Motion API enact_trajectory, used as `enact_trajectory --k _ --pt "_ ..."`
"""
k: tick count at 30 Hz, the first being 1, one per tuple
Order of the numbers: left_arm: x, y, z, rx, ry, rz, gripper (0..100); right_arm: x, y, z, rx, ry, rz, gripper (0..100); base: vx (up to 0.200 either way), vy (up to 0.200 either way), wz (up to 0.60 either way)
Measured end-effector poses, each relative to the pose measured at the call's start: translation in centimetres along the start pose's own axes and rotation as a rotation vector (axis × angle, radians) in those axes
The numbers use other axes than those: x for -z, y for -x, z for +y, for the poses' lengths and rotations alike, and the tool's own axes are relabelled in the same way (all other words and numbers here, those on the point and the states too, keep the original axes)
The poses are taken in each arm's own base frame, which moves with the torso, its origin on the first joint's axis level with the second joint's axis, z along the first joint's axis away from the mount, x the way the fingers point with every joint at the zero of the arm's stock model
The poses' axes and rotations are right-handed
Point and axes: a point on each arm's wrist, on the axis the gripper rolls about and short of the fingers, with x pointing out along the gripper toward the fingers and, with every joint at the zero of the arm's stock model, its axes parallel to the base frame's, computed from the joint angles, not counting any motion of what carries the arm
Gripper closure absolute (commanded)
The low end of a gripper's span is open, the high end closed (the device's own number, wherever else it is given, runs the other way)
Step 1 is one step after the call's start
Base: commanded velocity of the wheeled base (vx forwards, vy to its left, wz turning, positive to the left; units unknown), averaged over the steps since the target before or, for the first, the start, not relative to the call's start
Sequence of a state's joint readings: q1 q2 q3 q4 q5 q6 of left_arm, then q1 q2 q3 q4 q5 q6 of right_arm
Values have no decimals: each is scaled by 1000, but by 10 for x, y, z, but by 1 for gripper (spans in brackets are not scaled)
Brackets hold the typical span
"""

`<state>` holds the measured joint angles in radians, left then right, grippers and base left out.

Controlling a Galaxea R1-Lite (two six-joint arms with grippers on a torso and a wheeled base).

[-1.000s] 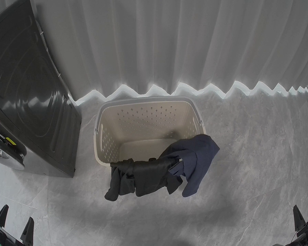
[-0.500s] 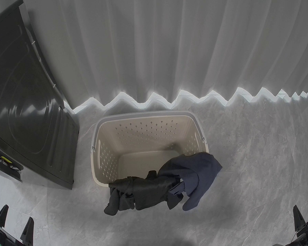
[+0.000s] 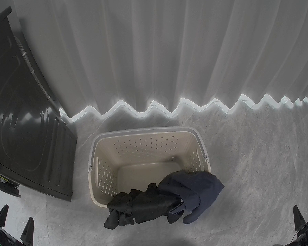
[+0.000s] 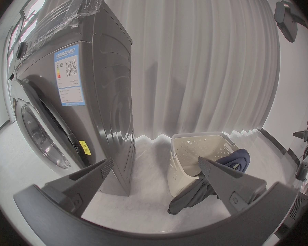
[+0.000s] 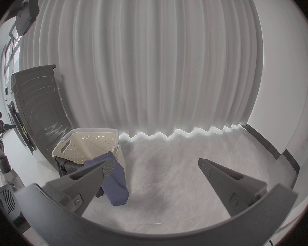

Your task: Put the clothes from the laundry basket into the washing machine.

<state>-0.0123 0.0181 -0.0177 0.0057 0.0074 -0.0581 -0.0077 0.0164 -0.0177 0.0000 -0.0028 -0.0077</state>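
With the left tool point(image 4: 154, 160) and right tool point(image 5: 155, 161) both gaping wide and empty, the clothes point(image 3: 161, 202) lay draped over the near rim of the laundry basket point(image 3: 147, 131) on the floor point(image 3: 263, 171), so reaching down to grab them looked next.

Ahead of my dark grey left gripper point(image 4: 154, 160) I see a cream basket point(image 3: 145, 146) dotted with small star-shaped holes, a black garment point(image 3: 147, 204) and a navy garment point(image 3: 198, 188). The washing machine point(image 3: 20, 127) beside it is dark grey with a blue-and-white label point(image 4: 69, 74). The floor point(image 3: 263, 154) is grey-veined marble and the curtain point(image 3: 161, 45) is grey.
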Motion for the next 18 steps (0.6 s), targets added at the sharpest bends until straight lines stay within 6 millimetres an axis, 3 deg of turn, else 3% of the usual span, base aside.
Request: enact_trajectory --k 4,13,18 --pt "0 0 0 0 0 0 0 0 0 0 -1 1 0 0 200 0 0" --pt "0 0 0 -1 0 0 0 0 0 0 -1 1 0 0 0 0 0" --pt "0 0 0 -1 0 0 0 0 0 0 -1 1 0 0 200 0 0"
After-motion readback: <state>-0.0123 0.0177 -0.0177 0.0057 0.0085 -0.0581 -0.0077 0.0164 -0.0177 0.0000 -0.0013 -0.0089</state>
